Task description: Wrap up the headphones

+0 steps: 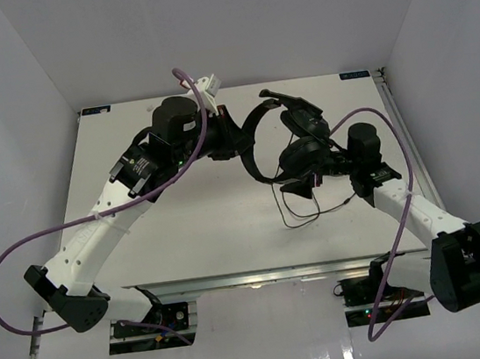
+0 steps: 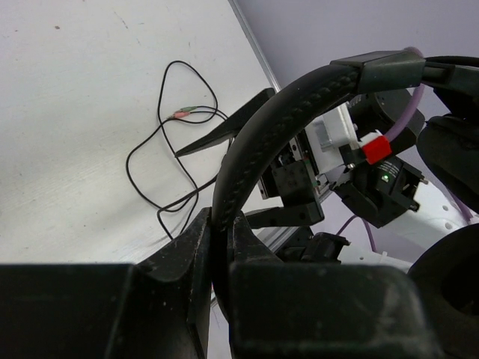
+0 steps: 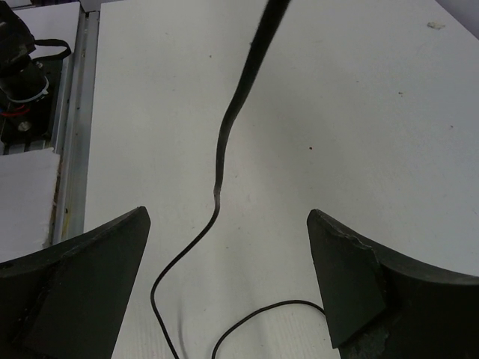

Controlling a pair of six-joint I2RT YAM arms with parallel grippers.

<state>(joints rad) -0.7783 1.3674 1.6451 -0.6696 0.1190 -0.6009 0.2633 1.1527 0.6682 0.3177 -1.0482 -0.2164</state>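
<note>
In the left tool (image 2: 219, 243), the headphones (image 2: 288, 101).

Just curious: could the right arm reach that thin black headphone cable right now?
Probably yes: the thin black headphone cable runs straight between its wide-open jaws in the wrist view, with nothing in the way.

Our Three Cameras

From above, behind the arm bases (image 1: 70, 304), we overlook the whole desk (image 1: 231, 243). At the left tool (image 2: 219, 232) we look closely along it; at the right tool (image 3: 227, 215), steeply down. All share the cable (image 3: 219, 153).
</note>
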